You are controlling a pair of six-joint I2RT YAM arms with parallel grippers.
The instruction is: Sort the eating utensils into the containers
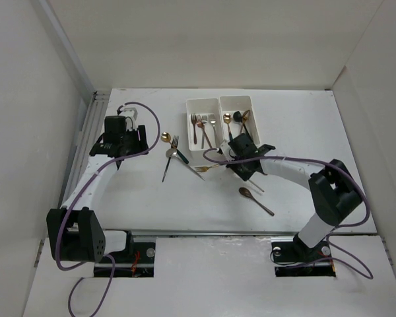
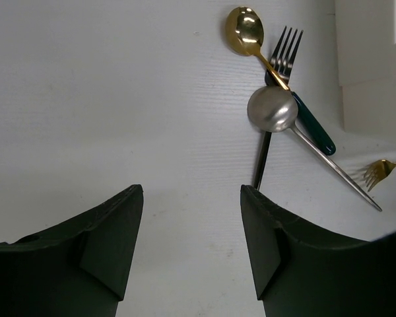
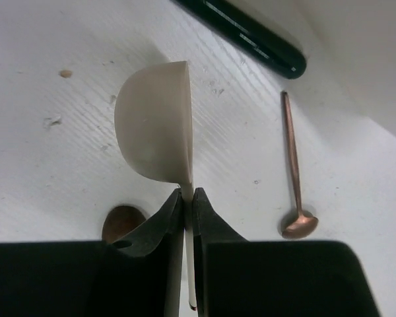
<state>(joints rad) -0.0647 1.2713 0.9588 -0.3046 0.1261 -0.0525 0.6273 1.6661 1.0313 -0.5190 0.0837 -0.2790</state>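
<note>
Left fingers (image 2: 105, 251): stood apart with nothing between them, over bare bench (image 1: 303, 132) on the left side, well apart from the bins.
Gold spoon (image 2: 245, 30): lay on the bench right of the left fingers. Its neck crossed over a fork, and its dark green handle ran out from under a silver spoon's bowl.
Fork (image 2: 285, 49): silver tines pointed far, and the black handle ran near, under the other two pieces.
Silver spoon (image 2: 272, 109): lay bowl-down on the crossing, its thin handle running right and near.
Gold fork (image 2: 379, 172): lay alone on the bench, just near the left bin.
Left bin (image 1: 190, 125): white, at the far middle of the bench, holding several forks.
Right bin (image 1: 255, 122): joined to the left bin along a long side, holding spoons, two of them gold.
Right fingers (image 3: 162, 244): closed tight on the neck of a pale spoon, just near the bins.
Pale spoon (image 3: 155, 129): held on edge low over the bench. Whether it touched the bench could not be told.
Copper spoon (image 1: 246, 193): lay on the bench near the right fingers, apart from the pale spoon.
</note>
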